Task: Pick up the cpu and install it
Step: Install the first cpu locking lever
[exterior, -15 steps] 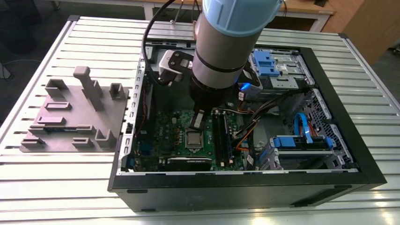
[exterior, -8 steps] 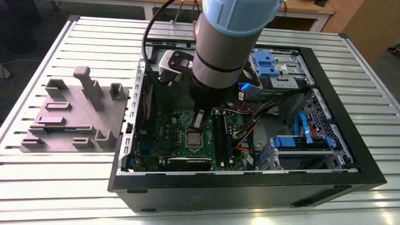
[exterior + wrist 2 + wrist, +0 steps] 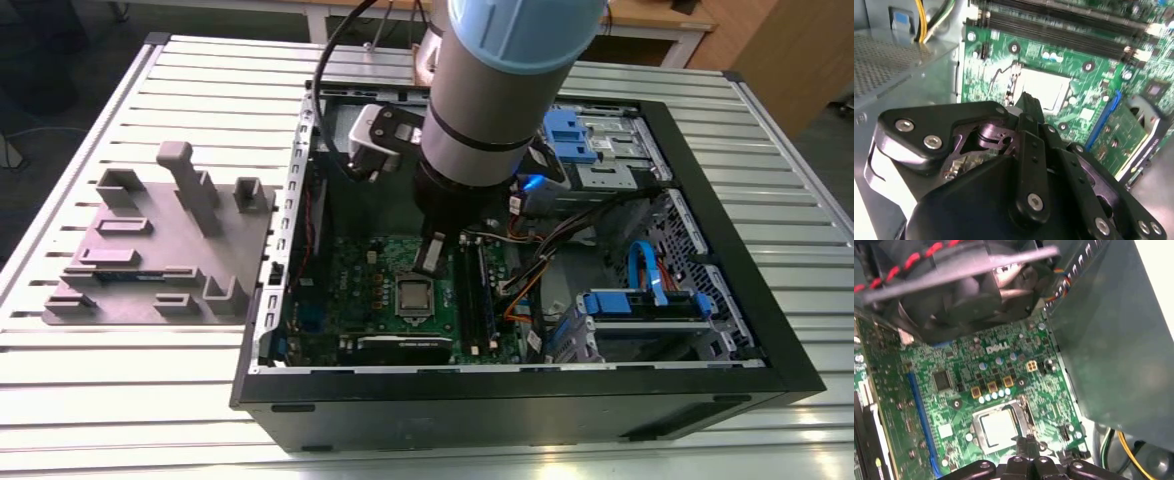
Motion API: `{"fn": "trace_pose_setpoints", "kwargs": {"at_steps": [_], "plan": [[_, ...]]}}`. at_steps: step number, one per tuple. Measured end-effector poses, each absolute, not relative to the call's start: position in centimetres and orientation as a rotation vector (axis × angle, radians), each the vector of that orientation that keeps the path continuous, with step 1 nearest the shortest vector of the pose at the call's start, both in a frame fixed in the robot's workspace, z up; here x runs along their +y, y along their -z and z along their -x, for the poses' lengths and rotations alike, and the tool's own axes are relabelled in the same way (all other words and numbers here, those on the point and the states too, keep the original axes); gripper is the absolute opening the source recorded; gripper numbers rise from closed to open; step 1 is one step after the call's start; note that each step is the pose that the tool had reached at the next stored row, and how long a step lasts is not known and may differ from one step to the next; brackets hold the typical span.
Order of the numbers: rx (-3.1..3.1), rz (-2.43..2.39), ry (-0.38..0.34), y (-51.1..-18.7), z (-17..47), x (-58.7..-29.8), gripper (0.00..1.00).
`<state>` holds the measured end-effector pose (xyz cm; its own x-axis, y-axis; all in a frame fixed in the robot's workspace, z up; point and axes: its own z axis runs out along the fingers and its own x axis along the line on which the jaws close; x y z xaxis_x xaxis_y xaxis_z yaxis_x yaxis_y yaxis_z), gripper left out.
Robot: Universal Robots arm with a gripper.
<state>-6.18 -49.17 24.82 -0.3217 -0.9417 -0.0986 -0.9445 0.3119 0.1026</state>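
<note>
The cpu (image 3: 415,296) is a small silvery square lying flat in the socket frame on the green motherboard (image 3: 360,290) inside the open computer case (image 3: 534,400). Both wrist views show it in the socket (image 3: 999,427) (image 3: 1043,89). My gripper (image 3: 430,262) hangs just above the board, beside the socket's edge on the side of the memory slots. Its two fingers look pressed together into a narrow tip (image 3: 1027,440) (image 3: 1029,100), with nothing visible between them. The tip stands apart from the cpu, not on it.
Long black memory sticks (image 3: 478,290) run beside the socket. A case fan (image 3: 964,290) and a grey metal wall (image 3: 1114,340) stand close around it. Cables (image 3: 534,270) and blue drive bays (image 3: 641,300) fill the exterior view's right. A grey fixture block (image 3: 160,250) sits outside the case.
</note>
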Motion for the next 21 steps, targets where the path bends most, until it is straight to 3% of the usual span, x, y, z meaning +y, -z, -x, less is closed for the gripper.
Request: {"fn": "trace_pose_setpoints", "kwargs": {"at_steps": [21], "plan": [[2.527,1.817,-0.219,-25.4,4.3,-49.1,0.11]]}}
